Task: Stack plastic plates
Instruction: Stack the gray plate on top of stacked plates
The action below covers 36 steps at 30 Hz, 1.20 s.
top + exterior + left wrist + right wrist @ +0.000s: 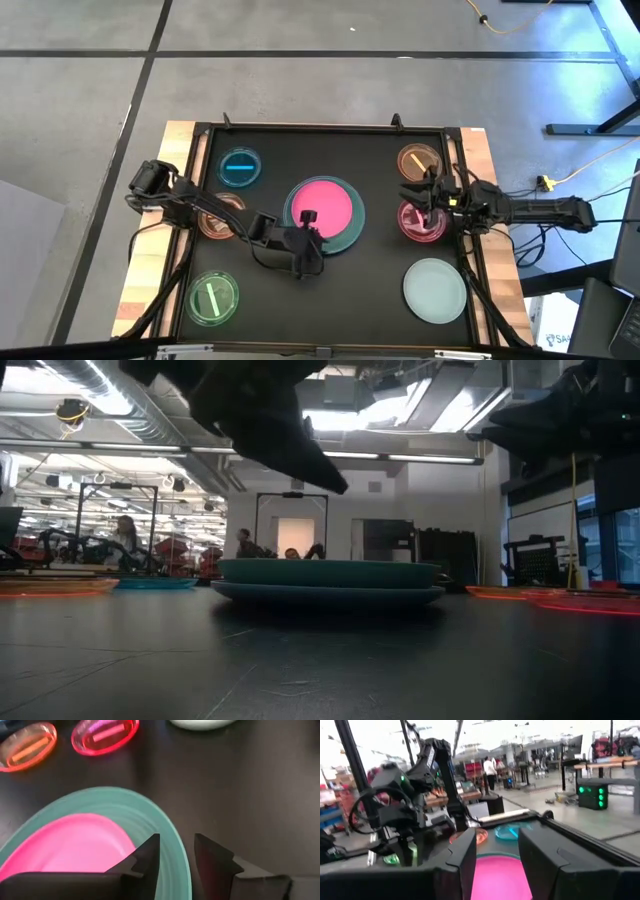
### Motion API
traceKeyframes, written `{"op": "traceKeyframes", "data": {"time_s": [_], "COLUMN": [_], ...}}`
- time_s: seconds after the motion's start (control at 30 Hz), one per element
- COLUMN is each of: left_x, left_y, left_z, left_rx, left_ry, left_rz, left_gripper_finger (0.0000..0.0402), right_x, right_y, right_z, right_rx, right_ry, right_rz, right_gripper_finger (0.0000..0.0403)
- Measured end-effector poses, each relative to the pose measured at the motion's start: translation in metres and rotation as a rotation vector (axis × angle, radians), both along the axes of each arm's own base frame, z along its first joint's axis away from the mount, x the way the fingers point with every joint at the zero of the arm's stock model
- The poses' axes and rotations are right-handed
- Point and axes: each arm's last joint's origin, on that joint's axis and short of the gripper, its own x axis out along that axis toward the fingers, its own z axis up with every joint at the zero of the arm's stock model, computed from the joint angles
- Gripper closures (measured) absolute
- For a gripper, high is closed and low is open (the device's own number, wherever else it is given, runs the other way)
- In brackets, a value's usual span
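Observation:
A pink plate lies inside a teal plate at the table's middle. The low view shows the teal plate resting on a wider grey-blue plate. My left gripper is open above the near edge of the pink plate; its fingers hover over the teal rim. My right gripper is open, held level at the right between a small amber plate and a small magenta plate, above the table. It faces the pink plate.
A small blue plate lies at the far left, a small orange plate under my left arm, and a small green plate at the near left. A pale-mint plate lies at the near right. A raised rim frames the black table.

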Motion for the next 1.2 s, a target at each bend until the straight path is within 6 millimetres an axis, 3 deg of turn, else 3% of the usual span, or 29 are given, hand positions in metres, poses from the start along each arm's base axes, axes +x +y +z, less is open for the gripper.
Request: {"op": "traceKeyframes", "data": {"time_s": [0.3,0.6,0.87,1.2], "left_x": [-0.02,-0.062,-0.075,-0.071], "left_y": [-0.008,-0.023,-0.025,-0.018], "left_z": [-0.022,-0.031,-0.031,-0.031], "left_rx": [0.02,0.031,0.045,0.014], "left_ry": [-0.273,-0.488,-0.58,-0.578], "left_rz": [-0.088,-0.101,-0.086,-0.053], "left_gripper_finger": [0.0288,0.0288,0.0288,0.0288], "right_x": [0.029,0.065,0.085,0.086], "right_y": [-0.002,0.002,0.04,0.095], "right_z": [0.015,0.044,0.058,0.035], "right_rx": [-0.009,0.067,0.092,0.239], "right_ry": [0.177,0.339,0.547,0.715], "right_rz": [-0.017,0.045,0.184,0.4], "right_gripper_finger": [0.0265,0.0265,0.0265,0.0265]}}
